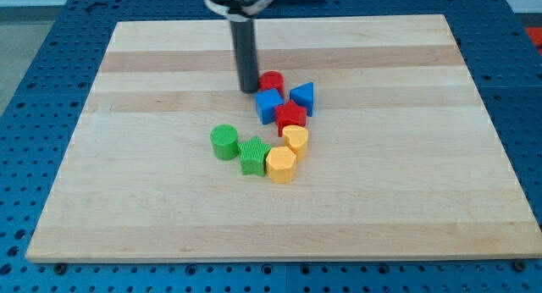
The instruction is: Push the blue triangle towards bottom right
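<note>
The blue triangle (303, 97) lies on the wooden board, right of the centre top cluster. My tip (248, 89) stands on the board to the left of the red cylinder (271, 82) and up-left of the blue cube (268, 106). The triangle is on the far side of these blocks from my tip, not touching it. A red star (291, 118) sits just below the triangle and the cube.
Below the red star lie a yellow heart (295, 141) and a yellow hexagon (280, 165). A green star (253, 155) and a green cylinder (224, 142) lie to their left. The wooden board (423, 157) rests on a blue perforated table.
</note>
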